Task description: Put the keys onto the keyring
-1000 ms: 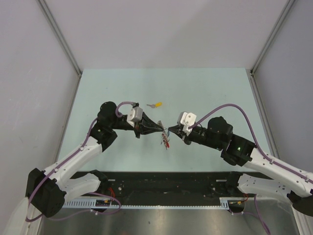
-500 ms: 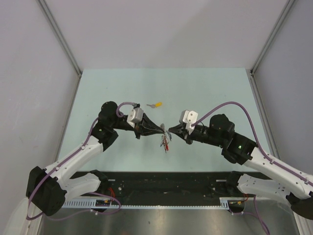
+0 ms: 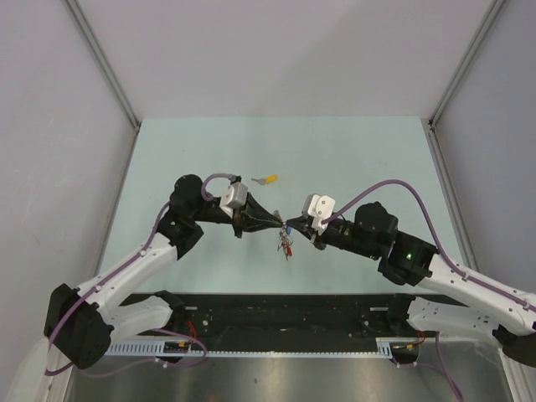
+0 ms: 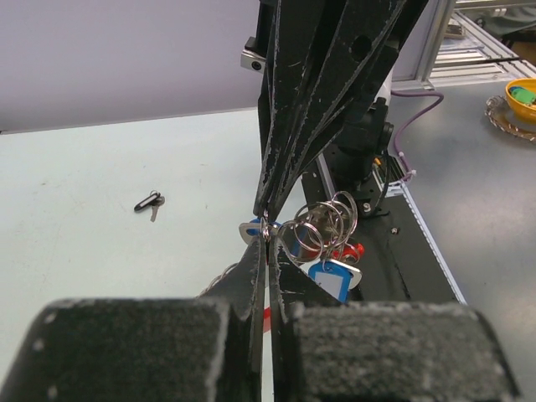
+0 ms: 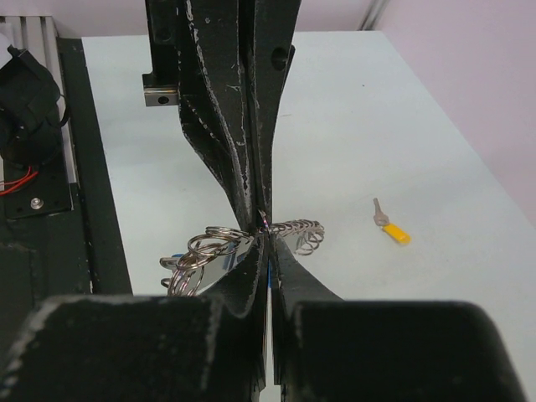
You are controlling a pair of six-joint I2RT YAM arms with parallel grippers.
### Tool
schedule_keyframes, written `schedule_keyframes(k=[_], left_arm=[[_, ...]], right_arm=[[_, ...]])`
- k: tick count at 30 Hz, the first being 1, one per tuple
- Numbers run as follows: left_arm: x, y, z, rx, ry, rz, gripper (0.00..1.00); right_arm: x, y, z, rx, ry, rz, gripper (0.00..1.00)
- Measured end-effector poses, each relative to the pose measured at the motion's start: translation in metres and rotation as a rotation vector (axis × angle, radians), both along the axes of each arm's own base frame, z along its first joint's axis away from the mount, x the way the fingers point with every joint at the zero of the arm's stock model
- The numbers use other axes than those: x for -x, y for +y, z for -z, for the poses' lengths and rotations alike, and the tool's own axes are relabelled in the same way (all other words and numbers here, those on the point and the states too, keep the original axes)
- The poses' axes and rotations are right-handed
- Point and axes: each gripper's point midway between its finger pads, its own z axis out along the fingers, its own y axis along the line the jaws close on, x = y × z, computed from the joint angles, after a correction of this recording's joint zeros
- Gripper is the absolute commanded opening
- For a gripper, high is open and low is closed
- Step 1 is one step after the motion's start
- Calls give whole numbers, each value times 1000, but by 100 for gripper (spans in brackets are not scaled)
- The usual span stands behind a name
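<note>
My left gripper (image 3: pixel 278 222) and right gripper (image 3: pixel 290 228) meet tip to tip above the table's middle, both shut. In the left wrist view my left gripper (image 4: pixel 266 243) pinches a small silver ring of the keyring (image 4: pixel 265 227), with a strip of red showing behind its fingers. A blue-capped key (image 4: pixel 249 228) sits right at that ring, under the right gripper's tips. In the right wrist view my right gripper (image 5: pixel 266 239) is shut with blue showing between its fingers. A silver chain (image 5: pixel 303 231) and several silver rings (image 5: pixel 205 249) hang beside the tips.
A yellow-capped key (image 3: pixel 268 179) lies alone on the pale green table (image 3: pixel 360 159), behind the grippers. It is also in the right wrist view (image 5: pixel 390 228). A small black ring with a key (image 4: pixel 149 201) lies on the table at the left. A blue tag (image 4: pixel 332 279) and red pieces (image 4: pixel 353 251) hang in the bunch.
The right wrist has shifted slightly. Both grippers stay shut tip to tip, and the bunch still hangs between them.
</note>
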Motion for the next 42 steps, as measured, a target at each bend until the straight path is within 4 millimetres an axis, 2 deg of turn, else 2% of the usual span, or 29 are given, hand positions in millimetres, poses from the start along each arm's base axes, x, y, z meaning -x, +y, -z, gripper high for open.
schedule_keyframes(k=[15, 22, 31, 36, 42], left_arm=[[-3, 0, -5, 55, -13, -33, 0], [6, 1, -12, 84, -12, -6, 0], [11, 3, -23, 119, -29, 3, 0], [11, 7, -20, 99, -33, -29, 0], [12, 19, -12, 47, -30, -123, 0]], right_arm=[[-15, -10, 3, -23, 72, 42, 0], [-36, -26, 4, -46, 120, 110, 0], [-34, -20, 12, -42, 174, 89, 0], [-46, -24, 35, 7, 240, 168, 0], [-67, -45, 93, 131, 428, 385, 0]])
